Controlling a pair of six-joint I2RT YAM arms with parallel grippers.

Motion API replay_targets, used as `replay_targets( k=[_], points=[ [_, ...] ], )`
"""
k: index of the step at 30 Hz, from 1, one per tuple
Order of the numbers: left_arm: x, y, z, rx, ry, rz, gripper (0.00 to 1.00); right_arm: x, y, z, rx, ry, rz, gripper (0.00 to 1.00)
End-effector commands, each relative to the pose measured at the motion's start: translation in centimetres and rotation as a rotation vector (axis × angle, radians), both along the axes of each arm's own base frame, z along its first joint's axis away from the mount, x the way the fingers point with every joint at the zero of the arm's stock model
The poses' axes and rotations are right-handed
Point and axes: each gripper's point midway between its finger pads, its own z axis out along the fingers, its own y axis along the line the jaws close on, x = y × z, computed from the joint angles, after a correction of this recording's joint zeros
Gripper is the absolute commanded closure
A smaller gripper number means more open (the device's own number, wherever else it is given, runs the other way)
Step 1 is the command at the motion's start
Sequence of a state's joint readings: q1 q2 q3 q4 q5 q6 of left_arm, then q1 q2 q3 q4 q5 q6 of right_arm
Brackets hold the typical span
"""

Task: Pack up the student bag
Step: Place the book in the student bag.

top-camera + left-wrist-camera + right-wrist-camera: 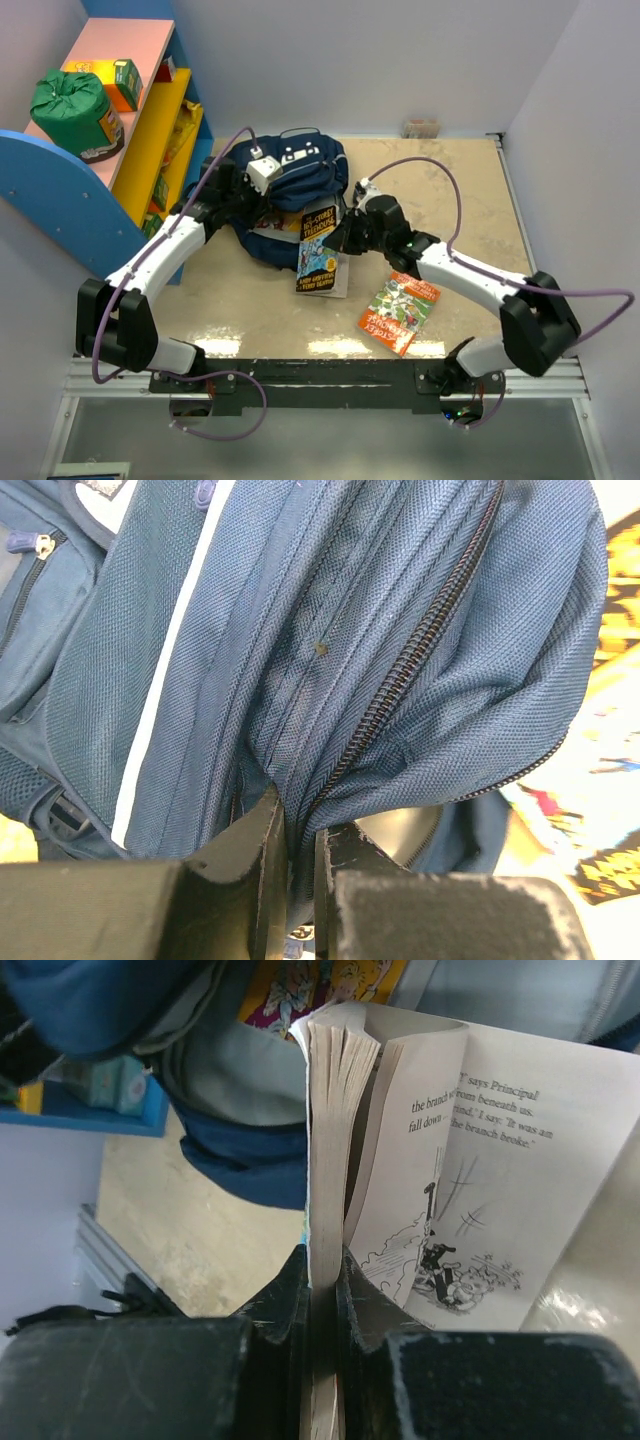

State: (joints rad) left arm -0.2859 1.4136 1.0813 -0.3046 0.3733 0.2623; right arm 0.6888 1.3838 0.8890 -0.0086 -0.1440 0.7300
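Note:
The navy-blue student bag [300,170] lies at the back middle of the table, its mouth toward the front. My left gripper [258,195] is shut on a fold of the bag's fabric beside its open zipper [400,675]. My right gripper [340,240] is shut on a wad of pages [330,1120] of a paperback book with a black and blue cover [318,250]. The book lies half open at the bag's mouth, a loose printed page [480,1180] fanned out to the right.
A second book with an orange and green cover [400,312] lies on the table at the front right. A blue and yellow shelf [120,130] stands at the left with a green drawstring sack [70,105] on top. Walls close in the back and right.

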Motion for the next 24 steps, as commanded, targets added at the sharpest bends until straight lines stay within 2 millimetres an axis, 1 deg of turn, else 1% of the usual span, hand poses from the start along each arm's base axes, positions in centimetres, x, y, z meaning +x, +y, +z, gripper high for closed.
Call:
replay_targets(
  k=[1, 2, 3, 4, 5, 6, 7, 8, 9, 10, 11, 12, 13, 14, 16, 17, 18, 20, 22, 24],
  points=[
    [-0.1, -3.3, 7.7, -0.174, -0.176, -0.133, 1.0, 3.2, 2.5, 4.5, 0.263, -0.092, 0.044, 1.0],
    [-0.3, -3.5, 7.6, -0.175, -0.175, -0.146, 1.0, 3.4, 2.8, 4.6, 0.288, -0.093, 0.067, 1.0],
    [-0.6, -3.5, 7.5, -0.171, -0.174, -0.158, 1.0, 4.0, 3.1, 4.7, 0.311, -0.094, 0.061, 1.0],
    [-0.9, -3.7, 7.5, -0.178, -0.17, -0.177, 1.0, 5.2, 3.1, 4.1, 0.306, -0.085, 0.047, 1.0],
    [-1.1, -3.8, 7.4, -0.178, -0.168, -0.189, 1.0, 5.9, 3.2, 3.7, 0.308, -0.078, 0.039, 1.0],
    [-1.3, -4.0, 7.3, -0.18, -0.163, -0.203, 1.0, 7.0, 3.2, 4.4, 0.34, -0.089, 0.023, 1.0],
    [-1.7, -4.2, 7.2, -0.188, -0.155, -0.222, 1.0, 7.8, 3.4, 3.4, 0.348, -0.074, 0.009, 1.0],
    [-1.8, -4.3, 7.1, -0.189, -0.152, -0.233, 1.0, 8.4, 3.5, 3.5, 0.374, -0.078, -0.002, 1.0],
    [-2.0, -4.4, 6.9, -0.191, -0.145, -0.242, 1.0, 9.4, 3.4, 4.5, 0.427, -0.097, -0.024, 1.0],
    [-2.2, -4.4, 6.9, -0.195, -0.138, -0.252, 1.0, 10.1, 3.4, 4.6, 0.444, -0.103, -0.035, 1.0],
    [-2.4, -4.4, 6.8, -0.19, -0.135, -0.262, 1.0, 10.8, 3.5, 3.7, 0.447, -0.093, -0.055, 1.0],
    [-2.6, -4.5, 6.6, -0.188, -0.131, -0.268, 1.0, 11.7, 3.6, 4.2, 0.464, -0.099, -0.075, 1.0],
    [-2.6, -4.5, 6.6, -0.187, -0.129, -0.272, 1.0, 12.5, 3.5, 4.2, 0.467, -0.109, -0.105, 1.0],
    [-2.7, -4.5, 6.5, -0.183, -0.128, -0.277, 1.0, 13.2, 3.6, 2.9, 0.458, -0.087, -0.125, 1.0],
    [-2.9, -4.6, 6.2, -0.183, -0.121, -0.288, 1.0, 14.6, 3.9, 3.3, 0.495, -0.093, -0.167, 1.0],
    [-3.0, -4.6, 6.1, -0.182, -0.115, -0.292, 1.0, 15.1, 4.2, 2.0, 0.499, -0.074, -0.185, 1.0],
    [-3.1, -4.6, 6.1, -0.183, -0.115, -0.297, 1.0, 15.7, 4.1, 2.4, 0.538, -0.076, -0.216, 1.0],
    [-3.4, -4.7, 5.9, -0.184, -0.104, -0.315, 1.0, 16.8, 3.8, 2.2, 0.569, -0.089, -0.272, 1.0],
    [-3.5, -4.7, 5.7, -0.181, -0.101, -0.32, 1.0, 17.6, 4.7, 1.8, 0.591, -0.081, -0.281, 1.0],
    [-3.6, -4.7, 5.4, -0.173, -0.097, -0.328, 1.0, 18.4, 5.3, 2.1, 0.581, -0.095, -0.304, 1.0]
  ],
)
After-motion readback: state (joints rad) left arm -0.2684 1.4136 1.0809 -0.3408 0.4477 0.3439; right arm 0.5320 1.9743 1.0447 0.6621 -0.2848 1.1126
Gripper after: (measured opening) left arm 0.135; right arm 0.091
